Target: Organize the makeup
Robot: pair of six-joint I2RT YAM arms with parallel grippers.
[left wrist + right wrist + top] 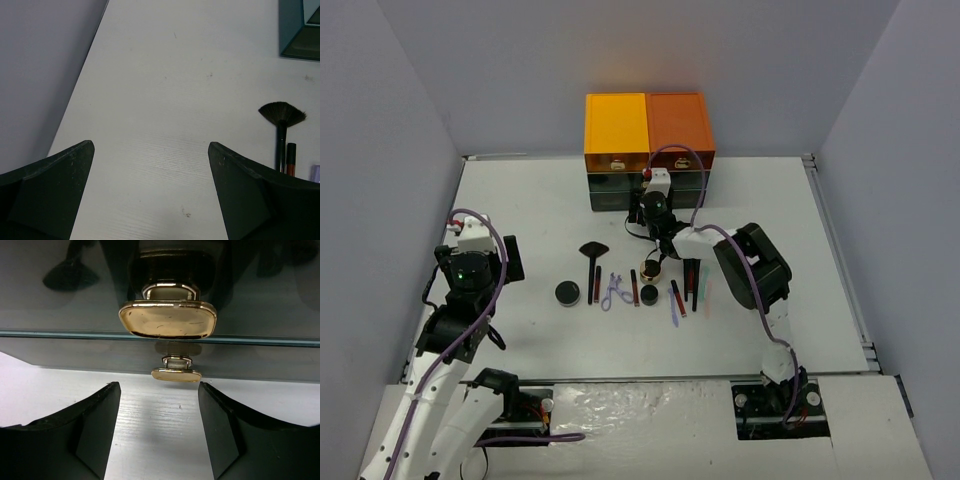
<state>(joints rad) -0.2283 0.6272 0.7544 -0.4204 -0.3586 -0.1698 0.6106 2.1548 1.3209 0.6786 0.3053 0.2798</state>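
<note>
Your right gripper [159,390] sits right at the front of the drawer box [645,125]. Its jaws are spread with nothing between them, the gold knob [167,320] lies just ahead of the fingertips, and a second knob [176,374] shows lower down in the gap. Your left gripper [151,146] is spread wide over bare bench [165,75], well off to the left of the drawer box. The makeup lies in a row on the bench a little way out from the drawer box's front. The fan brush [593,250] has its long axis square to that front, bristles toward the box and handle pointing away. A red-black pencil [291,157] lies just beside the handle on the same line. Further along the row, the purple curler [612,290] and the black brushes [692,278] also run lengthwise toward the box, while the purple stick [672,315] lies slightly slanted. The gold-lidded jar [650,268] stands nearest the box, with one black round jar [649,295] just beyond it and another at the row's left end.
</note>
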